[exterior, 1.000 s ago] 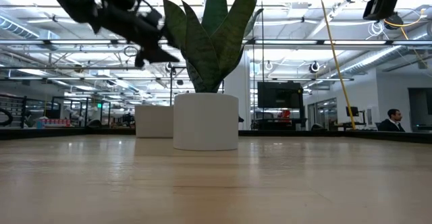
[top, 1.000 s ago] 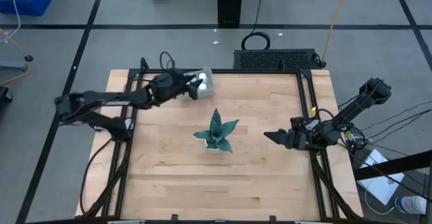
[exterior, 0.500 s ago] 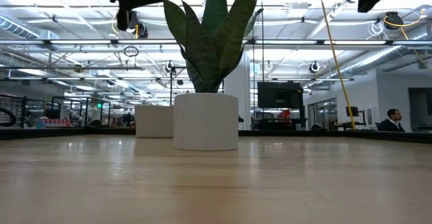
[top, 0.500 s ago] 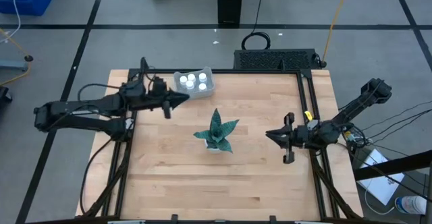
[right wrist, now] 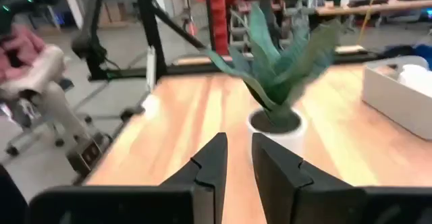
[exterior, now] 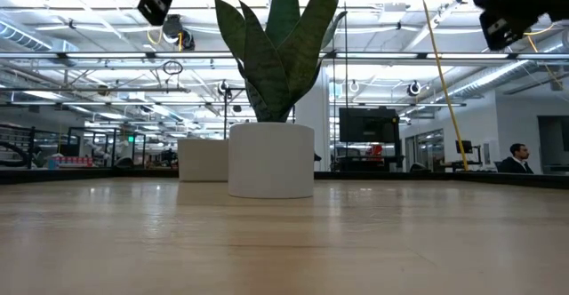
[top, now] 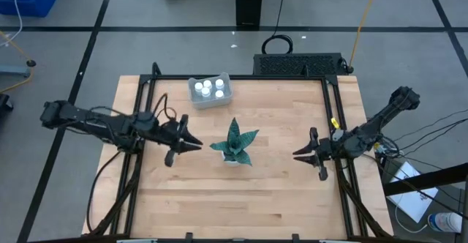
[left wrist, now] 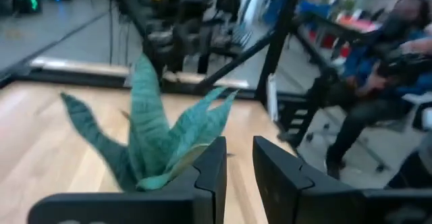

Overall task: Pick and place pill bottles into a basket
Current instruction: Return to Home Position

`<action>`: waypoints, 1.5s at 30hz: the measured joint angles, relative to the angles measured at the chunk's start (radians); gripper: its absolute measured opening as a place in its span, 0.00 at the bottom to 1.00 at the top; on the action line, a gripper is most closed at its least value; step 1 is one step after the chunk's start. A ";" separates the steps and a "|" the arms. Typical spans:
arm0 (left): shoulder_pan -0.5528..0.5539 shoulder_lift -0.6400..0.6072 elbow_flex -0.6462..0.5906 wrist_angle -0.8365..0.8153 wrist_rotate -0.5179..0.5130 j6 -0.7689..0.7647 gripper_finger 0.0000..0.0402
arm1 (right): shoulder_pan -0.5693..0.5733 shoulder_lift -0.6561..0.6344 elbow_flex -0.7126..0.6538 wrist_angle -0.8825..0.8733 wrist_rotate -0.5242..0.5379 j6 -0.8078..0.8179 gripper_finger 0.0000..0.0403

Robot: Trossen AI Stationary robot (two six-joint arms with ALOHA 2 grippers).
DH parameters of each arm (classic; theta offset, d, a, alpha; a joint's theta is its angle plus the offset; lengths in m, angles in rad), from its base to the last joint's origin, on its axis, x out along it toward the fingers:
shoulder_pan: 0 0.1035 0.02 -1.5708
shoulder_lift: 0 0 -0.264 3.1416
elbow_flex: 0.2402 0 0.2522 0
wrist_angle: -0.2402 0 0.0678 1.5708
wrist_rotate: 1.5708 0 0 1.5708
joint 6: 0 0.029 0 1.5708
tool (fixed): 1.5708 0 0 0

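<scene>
Pill bottles [top: 208, 89]: five, upright inside the basket [top: 227, 98], packed close in a cluster, round white caps facing up. Small, plain, smooth white cylinders, far smaller than the plant; any label too small to tell from above.

Basket: low-walled rectangle of pale grey-blue plastic with rounded corners, set slightly askew at the back edge of the table [top: 278, 192], toward the left arm's side of centre, well apart from both grippers.

Table: light wooden planks with fine straight grain, bordered by a black metal frame.

Plant [top: 234, 142]: stiff, pointed, mottled blue-green leaves fanning out of a smooth white cylindrical pot [exterior: 271, 159]; standing mid-table, between the two grippers, nearer the front than the basket.

Left gripper [top: 196, 146]: raised above the wood, just beside the plant and aimed at it; dark, blocky fingers [left wrist: 212, 173] drawn together down to a thin slit, clamped on nothing.

Right gripper [top: 296, 154]: above the table near its right edge, also aimed at the plant but farther from it; fingers [right wrist: 210, 166] likewise closed to a thin slit, holding nothing.
</scene>
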 joint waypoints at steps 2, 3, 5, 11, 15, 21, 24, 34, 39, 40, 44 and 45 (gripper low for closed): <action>-0.025 0.000 -0.076 0.141 0.003 -0.001 0.19 | -0.010 -0.056 0.000 -0.082 -0.022 -0.002 0.15; -0.032 0.000 -0.121 0.220 0.007 -0.005 0.20 | -0.011 -0.083 0.000 -0.097 -0.021 -0.011 0.15; -0.046 0.000 -0.206 0.363 0.007 -0.012 0.19 | -0.015 -0.140 -0.001 -0.073 0.007 -0.048 0.15; -0.061 -0.039 -0.362 0.517 -0.005 -0.040 0.20 | -0.016 -0.289 0.001 -0.117 0.052 -0.099 0.15; -0.062 -0.155 -0.386 0.503 -0.005 -0.021 0.20 | -0.014 -0.370 0.037 -0.328 0.026 0.015 0.15; -0.061 -0.383 -0.453 0.370 -0.059 0.025 0.20 | -0.015 -0.445 0.129 -0.551 0.060 0.051 0.15; -0.057 -0.490 -0.498 0.385 -0.087 0.034 0.20 | -0.015 -0.469 0.123 -0.565 0.054 -0.012 0.15; -0.051 -0.756 -0.523 0.149 -0.112 0.075 0.20 | -0.015 -0.525 -0.089 -0.340 -0.003 0.005 0.15; -0.051 -0.810 -0.522 0.119 -0.118 0.097 0.20 | -0.015 -0.525 -0.280 0.014 -0.081 -0.029 0.15; -0.051 -0.811 -0.522 0.109 -0.108 0.096 0.20 | -0.015 -0.521 -0.310 0.080 -0.099 -0.029 0.15; -0.051 -0.811 -0.522 0.079 -0.085 0.060 0.20 | -0.018 -0.513 -0.309 -0.019 -0.126 -0.031 0.15; -0.051 -0.811 -0.521 0.070 -0.086 0.053 0.20 | -0.023 -0.521 -0.309 -0.028 -0.130 -0.028 0.15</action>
